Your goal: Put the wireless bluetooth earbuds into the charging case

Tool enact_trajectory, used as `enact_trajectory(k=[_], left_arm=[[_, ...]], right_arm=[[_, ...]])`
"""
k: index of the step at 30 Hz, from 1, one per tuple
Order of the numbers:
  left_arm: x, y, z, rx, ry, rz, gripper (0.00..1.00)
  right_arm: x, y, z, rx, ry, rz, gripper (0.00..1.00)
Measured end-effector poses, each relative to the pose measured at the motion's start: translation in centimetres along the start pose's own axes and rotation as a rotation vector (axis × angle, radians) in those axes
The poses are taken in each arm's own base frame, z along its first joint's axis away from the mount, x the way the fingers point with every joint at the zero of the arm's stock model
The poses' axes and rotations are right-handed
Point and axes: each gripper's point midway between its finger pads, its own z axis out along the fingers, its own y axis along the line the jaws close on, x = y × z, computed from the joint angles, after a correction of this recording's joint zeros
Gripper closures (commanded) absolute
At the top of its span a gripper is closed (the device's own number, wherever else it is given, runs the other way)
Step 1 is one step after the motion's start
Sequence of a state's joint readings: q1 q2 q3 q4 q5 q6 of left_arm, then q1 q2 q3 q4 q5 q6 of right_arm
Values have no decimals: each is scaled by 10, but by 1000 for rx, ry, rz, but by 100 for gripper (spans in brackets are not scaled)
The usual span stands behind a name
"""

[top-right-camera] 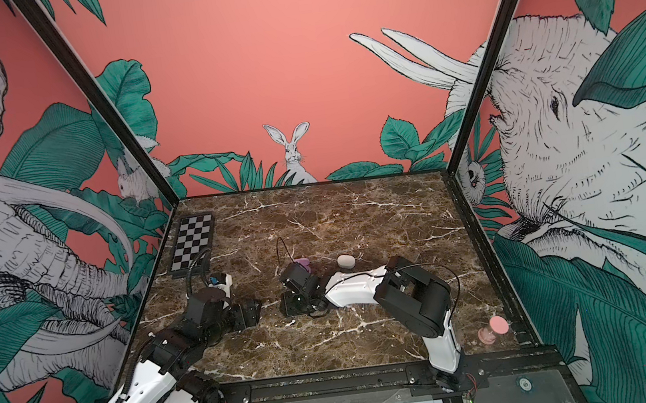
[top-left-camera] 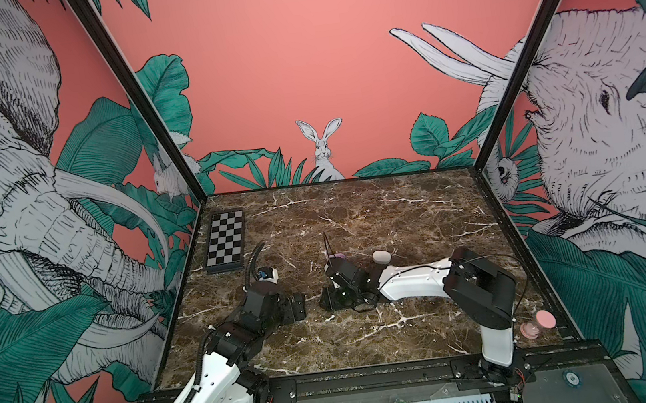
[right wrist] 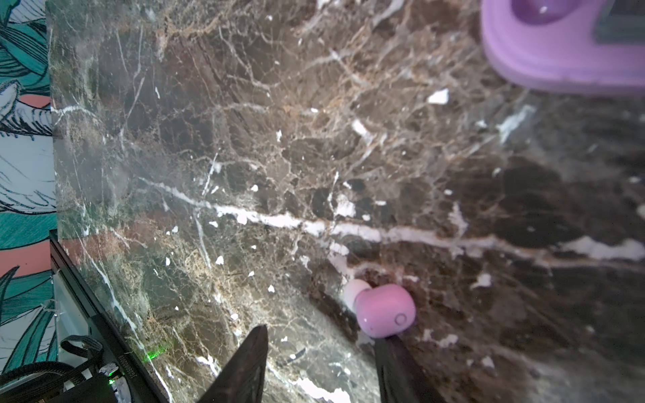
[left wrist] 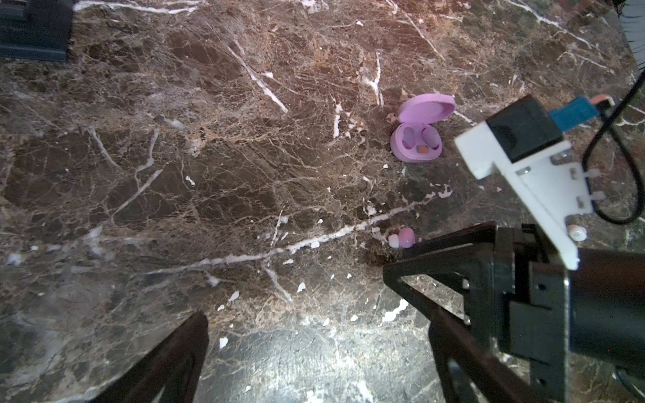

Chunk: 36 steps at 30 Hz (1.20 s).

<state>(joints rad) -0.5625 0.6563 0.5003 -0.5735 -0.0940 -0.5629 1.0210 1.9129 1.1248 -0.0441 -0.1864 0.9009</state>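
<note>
The tiny lilac plastic earbud (right wrist: 382, 310) lies mid-counter, just off one fingertip (right wrist: 392, 363) of the right gripper (right wrist: 321, 335), whose half-spread jaws hold nothing. Closing from here would likely nudge the round bud across the brown marble counter (right wrist: 244, 157) rather than trap it. The left gripper (top-left-camera: 295, 307) hovers beside, spread wide and empty. Farther back sits the open lilac pill-shaped charging case (left wrist: 417, 139). The right arm (top-left-camera: 414, 279) folds low from the near edge, wrist pointing down.

Lab robot cell, mural walls (top-left-camera: 294, 47), marble tabletop (top-left-camera: 356, 215)
</note>
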Motion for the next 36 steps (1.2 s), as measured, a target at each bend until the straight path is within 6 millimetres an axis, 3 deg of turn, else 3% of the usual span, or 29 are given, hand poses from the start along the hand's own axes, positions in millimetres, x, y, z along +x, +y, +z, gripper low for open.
enact_trajectory(k=[36], left_arm=[[3, 1, 4, 2, 4, 2, 1]], right_arm=[[-11, -16, -5, 66, -16, 15, 56]])
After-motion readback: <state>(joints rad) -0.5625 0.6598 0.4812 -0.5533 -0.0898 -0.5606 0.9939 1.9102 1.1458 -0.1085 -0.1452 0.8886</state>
